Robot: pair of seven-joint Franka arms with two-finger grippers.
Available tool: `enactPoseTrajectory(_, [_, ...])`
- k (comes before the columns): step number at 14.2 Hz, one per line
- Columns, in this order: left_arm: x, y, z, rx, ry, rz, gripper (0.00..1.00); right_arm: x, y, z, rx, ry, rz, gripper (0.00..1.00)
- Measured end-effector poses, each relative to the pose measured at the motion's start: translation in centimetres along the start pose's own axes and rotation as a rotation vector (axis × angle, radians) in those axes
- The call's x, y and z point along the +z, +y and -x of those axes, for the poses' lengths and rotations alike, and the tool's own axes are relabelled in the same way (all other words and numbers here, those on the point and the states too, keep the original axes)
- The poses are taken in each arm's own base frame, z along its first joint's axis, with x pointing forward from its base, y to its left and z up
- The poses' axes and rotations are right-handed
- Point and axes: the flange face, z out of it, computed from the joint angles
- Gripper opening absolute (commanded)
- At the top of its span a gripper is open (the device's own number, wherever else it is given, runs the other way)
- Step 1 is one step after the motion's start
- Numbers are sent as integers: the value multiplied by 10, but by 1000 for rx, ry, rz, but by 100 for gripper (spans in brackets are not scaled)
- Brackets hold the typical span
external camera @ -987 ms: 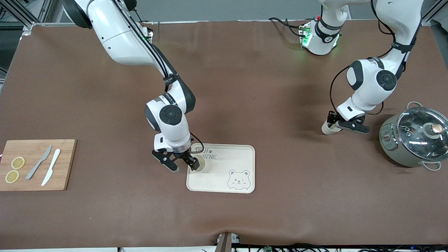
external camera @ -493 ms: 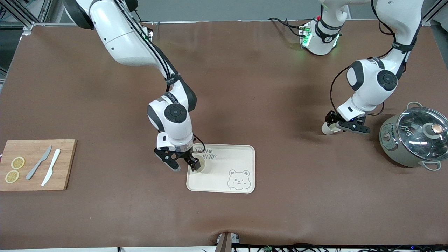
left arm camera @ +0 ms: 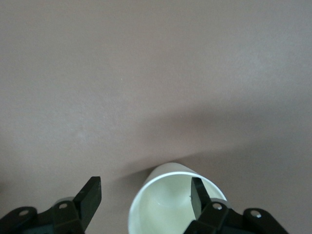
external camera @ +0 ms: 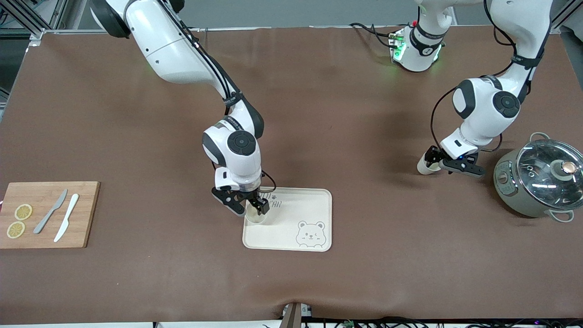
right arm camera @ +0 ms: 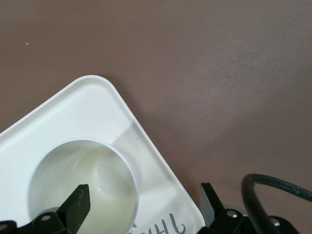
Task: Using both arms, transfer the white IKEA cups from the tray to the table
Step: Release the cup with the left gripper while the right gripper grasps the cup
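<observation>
white cup [external camera: 256, 216] on the tray [external camera: 314, 200] has only its rim between the wide right gripper [external camera: 246, 207] fingers; off-centre closing could tip it. left gripper [external camera: 448, 161], open, straddles its cup's [external camera: 424, 167] rim.
</observation>
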Motion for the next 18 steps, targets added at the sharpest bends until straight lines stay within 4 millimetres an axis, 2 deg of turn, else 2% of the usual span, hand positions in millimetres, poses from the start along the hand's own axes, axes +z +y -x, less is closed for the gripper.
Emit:
enactPoseTrajectory(4, [-13, -1, -6, 0, 9, -1, 83, 0, 1, -2, 2, 3, 1, 97])
enactPoseTrajectory(5, [-14, -1, -6, 0, 10, -1, 83, 0, 1, -2, 2, 3, 2, 86])
enactPoseTrajectory(6, [-14, -1, -6, 0, 10, -1, 83, 0, 1, -2, 2, 3, 2, 79])
enactPoseTrajectory(7, [-14, -1, -7, 0, 10, -1, 83, 0, 1, -2, 2, 3, 2, 76])
enactPoseTrajectory(10, [-18, -1, -8, 0, 5, 3, 84, 0, 1, -2, 2, 3, 1, 48])
enactPoseTrajectory(14, [-43, -4, -18, -11, -23, 26, 84, 0, 1, -2, 2, 2, 1, 15])
enactPoseTrajectory(16, [-60, -6, -20, -20, -27, 34, 84, 0, 1, -2, 2, 2, 1, 2])
enactPoseTrajectory(18, [-73, -6, -21, -21, -42, 42, 84, 0, 1, -2, 2, 2, 1, 0])
